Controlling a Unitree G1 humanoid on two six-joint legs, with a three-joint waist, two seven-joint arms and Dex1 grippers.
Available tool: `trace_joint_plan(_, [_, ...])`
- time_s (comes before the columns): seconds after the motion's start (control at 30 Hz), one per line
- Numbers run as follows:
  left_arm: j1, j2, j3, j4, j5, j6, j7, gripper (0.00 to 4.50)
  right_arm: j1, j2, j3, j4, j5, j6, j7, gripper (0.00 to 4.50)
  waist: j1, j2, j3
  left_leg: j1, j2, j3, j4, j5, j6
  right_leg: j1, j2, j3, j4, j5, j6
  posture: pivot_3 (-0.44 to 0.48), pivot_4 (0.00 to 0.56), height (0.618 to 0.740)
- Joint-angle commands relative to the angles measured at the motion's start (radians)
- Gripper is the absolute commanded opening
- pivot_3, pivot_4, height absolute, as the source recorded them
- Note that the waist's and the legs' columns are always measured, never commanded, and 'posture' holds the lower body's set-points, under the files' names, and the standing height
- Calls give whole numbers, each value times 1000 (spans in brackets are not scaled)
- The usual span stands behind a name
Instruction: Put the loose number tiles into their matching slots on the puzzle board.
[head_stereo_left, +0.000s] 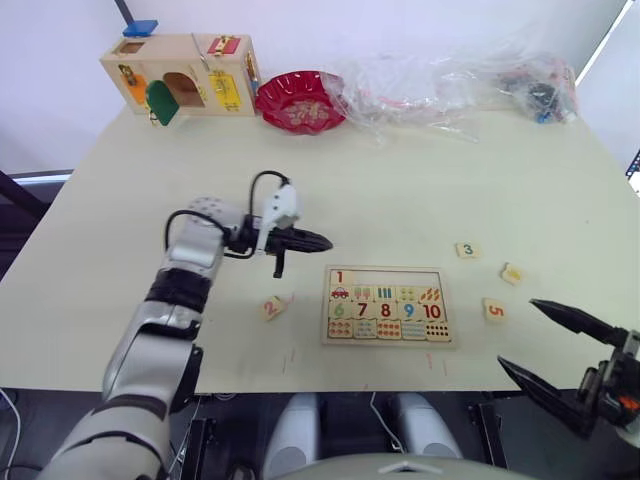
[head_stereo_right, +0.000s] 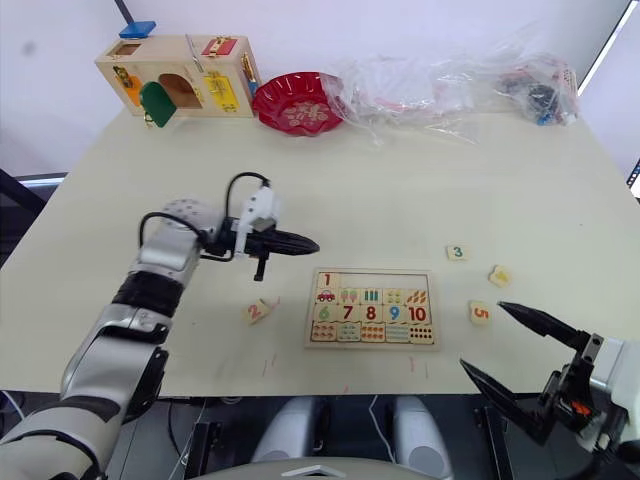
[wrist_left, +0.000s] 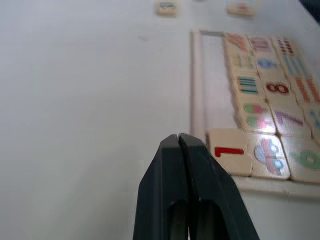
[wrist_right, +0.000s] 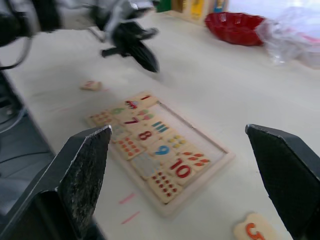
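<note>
Your left pincer (head_stereo_left: 318, 241) is closed and empty; the right pincer (head_stereo_left: 545, 340) gapes wide. Tile 2 (head_stereo_left: 273, 308) lies flat on the bench (head_stereo_left: 400, 190) left of the board (head_stereo_left: 388, 305): light, stiff, thin. Pinch opposite edges.

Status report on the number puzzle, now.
Left gripper shut, empty, hovering near the puzzle board. Right gripper open, empty. Tile 1 seated; 2, 3, 5 loose. Nothing blocking.

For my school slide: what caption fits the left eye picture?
Tile 1 sits in the puzzle board; tiles 2, 3 and 5 wait outside.
</note>
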Motion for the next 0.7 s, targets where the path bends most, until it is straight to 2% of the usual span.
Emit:
trace_joint_plan(0.03, [80, -7, 112, -178, -89, 163, 157, 52, -83, 31, 44, -6, -15, 30, -135, 4500, 4, 0, 0, 0, 0, 0, 0, 0, 0, 0, 0, 0, 0, 0, 0, 0, 150, 740])
trace_joint_plan(0.2, [220, -97, 254, -386, -168, 340, 464, 52, -246, 128, 197, 43, -153, 22, -297, 4500, 12, 0, 0, -1, -1, -3, 0, 0, 0, 0, -1, -2, 0, 0, 0, 0, 150, 740])
trace_joint_plan(0.33, [316, -187, 347, -511, -188, 334, 668, 52, -331, 115, 279, 96, -184, 80, -312, 4500, 10, 0, 0, -1, -1, -4, 0, 0, 0, 0, -2, -2, 0, 0, 0, 0, 150, 740])
trace_joint_plan(0.37, [345, -189, 363, -550, -224, 378, 677, 52, -346, 102, 285, 123, -187, 75, -293, 4500, 9, -1, -1, -1, -1, -4, 0, 0, 0, 0, -2, -3, 0, 0, 0, 0, 150, 740])
trace_joint_plan(0.5, [484, -137, 386, -659, -264, 369, 638, 52, -384, 36, 263, 217, -145, 74, -194, 4500, 6, 0, -1, 0, -1, -3, 0, 0, 0, 0, -2, -2, 0, 0, 0, 0, 150, 740])
trace_joint_plan(0.63, [606, -78, 442, -728, -333, 381, 597, 52, -320, -32, 146, 309, -87, 60, -78, 4500, 12, 0, -1, 0, -2, -5, 0, 0, 0, 1, -2, -4, 0, 0, 0, 0, 150, 740])
trace_joint_plan(0.67, [659, -49, 471, -739, -355, 384, 564, 574, -279, -53, 104, 327, -73, 58, -36, 4500, 12, 0, -1, 0, -2, -5, 0, 0, 0, 2, -3, -4, -1, 0, 0, 0, 150, 740])
trace_joint_plan(0.7, [702, -28, 495, -748, -375, 387, 541, 683, -246, -67, 70, 339, -59, 55, 2, 4500, 10, 0, -1, 0, -2, -4, -1, 0, 0, 2, -3, -4, -2, 0, 0, 0, 150, 740])
